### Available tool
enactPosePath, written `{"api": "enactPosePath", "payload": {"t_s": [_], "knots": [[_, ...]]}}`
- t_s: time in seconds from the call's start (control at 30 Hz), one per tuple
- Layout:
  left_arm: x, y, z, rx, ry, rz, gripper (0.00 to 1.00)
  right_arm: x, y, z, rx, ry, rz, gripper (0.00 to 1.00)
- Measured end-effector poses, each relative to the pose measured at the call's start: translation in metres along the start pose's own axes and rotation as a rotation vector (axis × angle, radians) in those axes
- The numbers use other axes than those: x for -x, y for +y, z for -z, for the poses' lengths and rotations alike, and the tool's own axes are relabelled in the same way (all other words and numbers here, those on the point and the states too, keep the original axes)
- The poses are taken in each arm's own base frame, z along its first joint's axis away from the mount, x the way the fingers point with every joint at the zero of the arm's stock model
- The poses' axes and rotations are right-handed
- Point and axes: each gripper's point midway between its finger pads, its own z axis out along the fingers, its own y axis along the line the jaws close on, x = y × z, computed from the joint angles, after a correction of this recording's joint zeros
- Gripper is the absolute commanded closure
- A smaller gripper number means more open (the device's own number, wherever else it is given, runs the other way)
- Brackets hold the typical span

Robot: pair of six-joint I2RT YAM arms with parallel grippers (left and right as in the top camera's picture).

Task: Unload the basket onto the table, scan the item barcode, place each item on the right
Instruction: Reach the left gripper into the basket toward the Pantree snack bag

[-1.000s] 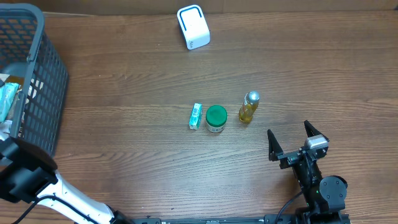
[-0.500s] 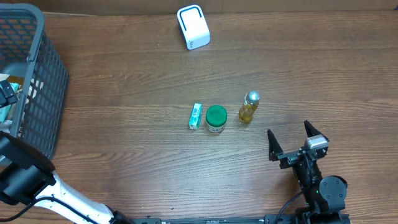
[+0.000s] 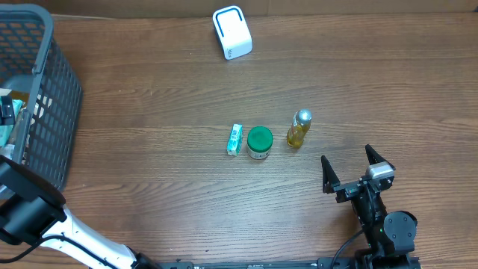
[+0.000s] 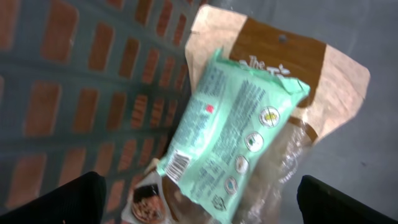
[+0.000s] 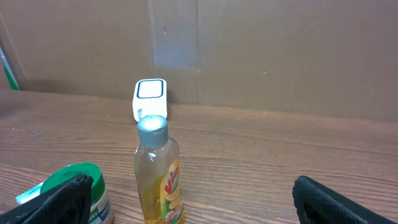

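L gripper point(image 4: 199, 208) spread wide, empty, poised over mint packet point(image 4: 233, 134) in basket point(image 3: 45, 90) far left, atop brown pouch point(image 4: 323, 68). Barcode point(image 4: 177, 165) faces up, so probably next pick. R gripper point(image 3: 349, 170) splayed, idle near right. Scanner point(image 3: 231, 32) waits far centre.

The brown pouch point(image 4: 309, 70) reads "The"; nothing else legible.

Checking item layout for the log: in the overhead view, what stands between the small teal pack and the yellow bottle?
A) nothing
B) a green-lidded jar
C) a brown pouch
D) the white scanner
B: the green-lidded jar stands in the row with the small teal pack on one side and the yellow bottle on the other, while the white scanner lies apart near the table's far edge.
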Motion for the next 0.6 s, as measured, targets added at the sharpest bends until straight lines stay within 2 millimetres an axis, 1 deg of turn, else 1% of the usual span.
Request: {"api": "enactPosePath", "payload": {"t_s": [0.07, 0.13, 0.27, 0.33, 0.37, 0.43, 0.6], "knots": [[0.001, 0.000, -0.003, 0.001, -0.006, -0.013, 0.01, 0.000, 0.000, 0.000, -0.001, 0.000, 0.000, 0.00], [-0.002, -0.003, -0.012, -0.012, 0.005, -0.026, 0.01, 0.000, 0.000, 0.000, 0.000, 0.000, 0.000, 0.00], [-0.021, -0.024, -0.043, -0.093, 0.073, -0.082, 0.01, 0.000, 0.000, 0.000, -0.001, 0.000, 0.000, 0.00], [-0.028, -0.037, -0.059, -0.134, 0.095, -0.120, 0.00, 0.000, 0.000, 0.000, 0.000, 0.000, -0.001, 0.00], [-0.030, -0.041, -0.064, -0.147, 0.100, -0.134, 0.00, 0.000, 0.000, 0.000, -0.001, 0.000, -0.001, 0.00], [-0.030, -0.048, -0.069, -0.161, 0.104, -0.170, 0.00, 0.000, 0.000, 0.000, 0.000, 0.000, -0.001, 0.00], [-0.025, -0.056, -0.068, -0.175, 0.091, -0.222, 0.00, 0.000, 0.000, 0.000, 0.000, 0.000, -0.001, 0.00]]}}
